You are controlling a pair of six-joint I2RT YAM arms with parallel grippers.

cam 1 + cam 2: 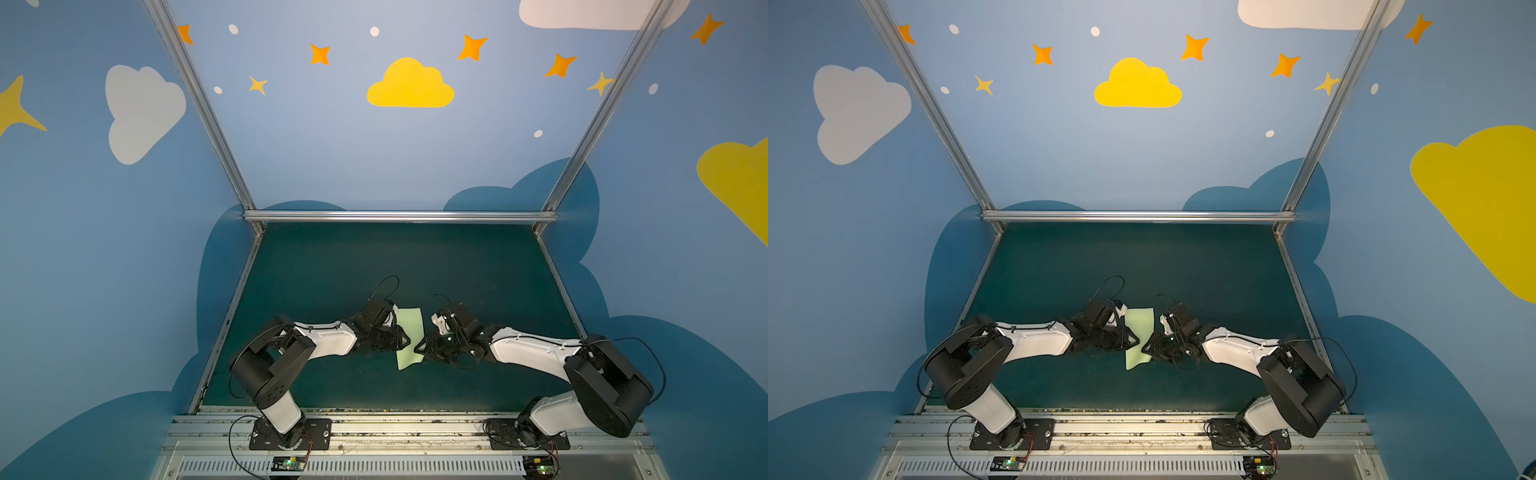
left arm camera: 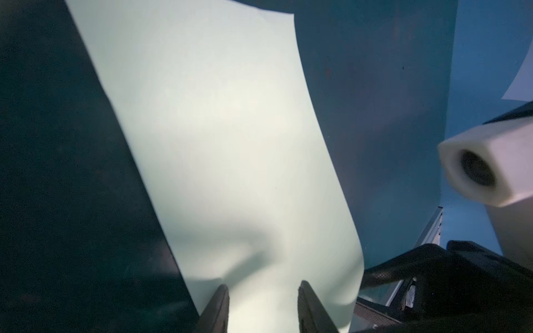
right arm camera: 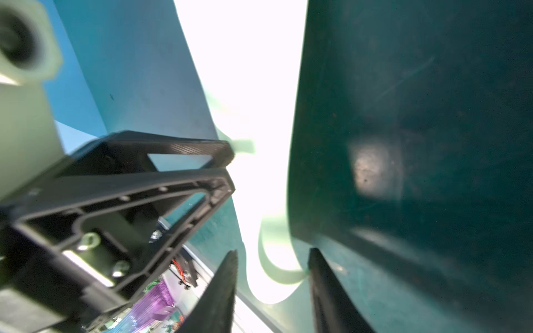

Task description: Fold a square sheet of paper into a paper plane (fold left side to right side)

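The pale green paper (image 1: pixel 409 336) (image 1: pixel 1139 334) lies on the dark green mat (image 1: pixel 374 257) as a tall narrow strip between the two grippers, its near end bowed up. My left gripper (image 1: pixel 403 341) (image 1: pixel 1134 341) meets its left edge. In the left wrist view its jaws (image 2: pixel 262 285) stand apart over the dented paper (image 2: pixel 216 144). My right gripper (image 1: pixel 419 347) (image 1: pixel 1145 349) is at the right edge. Its jaws (image 3: pixel 274 253) are apart, with a curled paper (image 3: pixel 251 72) corner between them, touching one finger. The left gripper's fingers (image 3: pixel 225 152) touch the sheet's other edge.
An aluminium rail (image 1: pixel 399 216) closes the back of the mat, and slanted posts with blue painted walls stand on both sides. Both arm bases are bolted to the front rail (image 1: pixel 407 428). The right arm's white camera housing (image 2: pixel 476 173) hangs close to the left gripper.
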